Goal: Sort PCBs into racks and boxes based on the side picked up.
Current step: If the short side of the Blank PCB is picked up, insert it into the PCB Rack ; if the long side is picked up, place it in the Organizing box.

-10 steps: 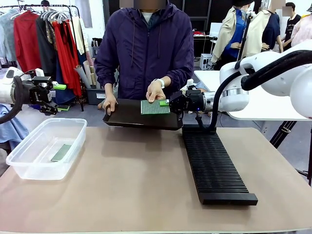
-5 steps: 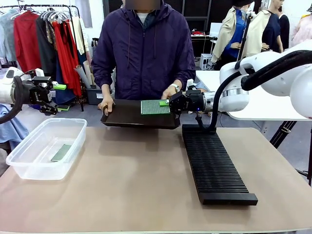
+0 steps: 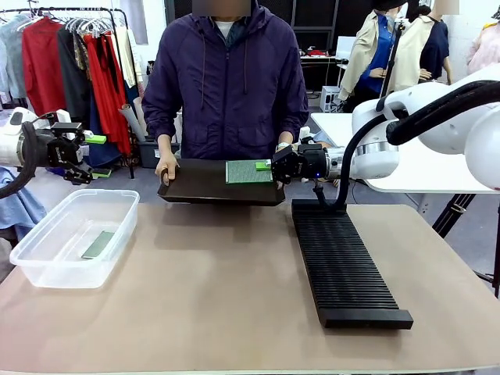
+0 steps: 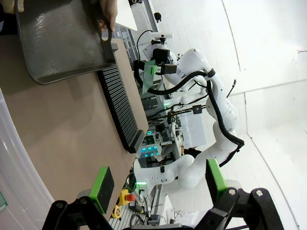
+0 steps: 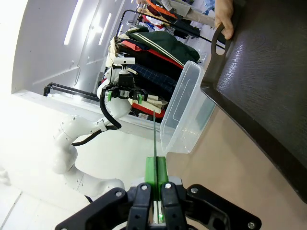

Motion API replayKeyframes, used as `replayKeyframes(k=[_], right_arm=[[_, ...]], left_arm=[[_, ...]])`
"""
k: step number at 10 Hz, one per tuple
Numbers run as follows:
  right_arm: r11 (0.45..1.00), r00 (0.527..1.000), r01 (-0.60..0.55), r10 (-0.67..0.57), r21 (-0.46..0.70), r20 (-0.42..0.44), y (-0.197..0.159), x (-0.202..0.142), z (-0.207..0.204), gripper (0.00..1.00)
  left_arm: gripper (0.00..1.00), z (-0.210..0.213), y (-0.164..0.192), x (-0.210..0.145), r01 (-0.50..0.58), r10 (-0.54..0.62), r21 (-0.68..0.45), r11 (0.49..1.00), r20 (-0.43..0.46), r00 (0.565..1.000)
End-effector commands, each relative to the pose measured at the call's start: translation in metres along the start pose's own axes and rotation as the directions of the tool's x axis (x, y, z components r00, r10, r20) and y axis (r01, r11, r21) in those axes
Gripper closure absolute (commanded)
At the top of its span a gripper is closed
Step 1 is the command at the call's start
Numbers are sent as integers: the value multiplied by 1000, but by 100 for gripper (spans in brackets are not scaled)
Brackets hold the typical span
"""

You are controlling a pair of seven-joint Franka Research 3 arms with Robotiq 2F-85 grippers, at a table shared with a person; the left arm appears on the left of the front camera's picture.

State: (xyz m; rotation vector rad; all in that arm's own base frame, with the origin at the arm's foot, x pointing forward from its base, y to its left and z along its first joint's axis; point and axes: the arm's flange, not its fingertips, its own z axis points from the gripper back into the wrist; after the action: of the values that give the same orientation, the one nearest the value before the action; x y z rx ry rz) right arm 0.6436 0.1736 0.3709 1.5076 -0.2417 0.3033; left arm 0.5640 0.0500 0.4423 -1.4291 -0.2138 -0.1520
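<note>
A green PCB (image 3: 248, 172) hangs level just over the black tray, with my right gripper (image 3: 266, 165) shut on its right edge. The right wrist view has that PCB (image 5: 153, 136) edge-on as a thin line rising from the shut right gripper (image 5: 156, 173). The long black slotted rack (image 3: 344, 262) lies on the table's right side. At the left stands the clear box (image 3: 47, 269) with another PCB (image 3: 98, 244) flat on its bottom. Beyond the box, my left gripper (image 3: 98, 155) hovers open and empty; its green pads (image 4: 103, 183) stand wide apart.
A person at the far side holds the shallow black tray (image 3: 203, 183) by both ends, one hand (image 3: 165, 166) on its left handle. The tray (image 5: 268, 81) lies to the left of my right fingers. A clothes rail (image 3: 70, 55) stands behind at left.
The person's hand has left the PCB and gone to the tray's right end. The tray has shifted slightly left. Neither gripper has moved.
</note>
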Motion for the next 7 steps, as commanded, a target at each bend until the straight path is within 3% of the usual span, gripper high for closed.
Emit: replayKeyframes(k=[1, 7], right_arm=[[1000, 1000, -1, 1, 1, -2, 0, 0, -2, 100], [1000, 1000, -1, 1, 1, -2, 0, 0, -2, 100]], left_arm=[[0, 1, -1, 1, 4, -4, 3, 1000, 3, 1000], [0, 1, -1, 1, 4, -4, 3, 1000, 3, 1000]])
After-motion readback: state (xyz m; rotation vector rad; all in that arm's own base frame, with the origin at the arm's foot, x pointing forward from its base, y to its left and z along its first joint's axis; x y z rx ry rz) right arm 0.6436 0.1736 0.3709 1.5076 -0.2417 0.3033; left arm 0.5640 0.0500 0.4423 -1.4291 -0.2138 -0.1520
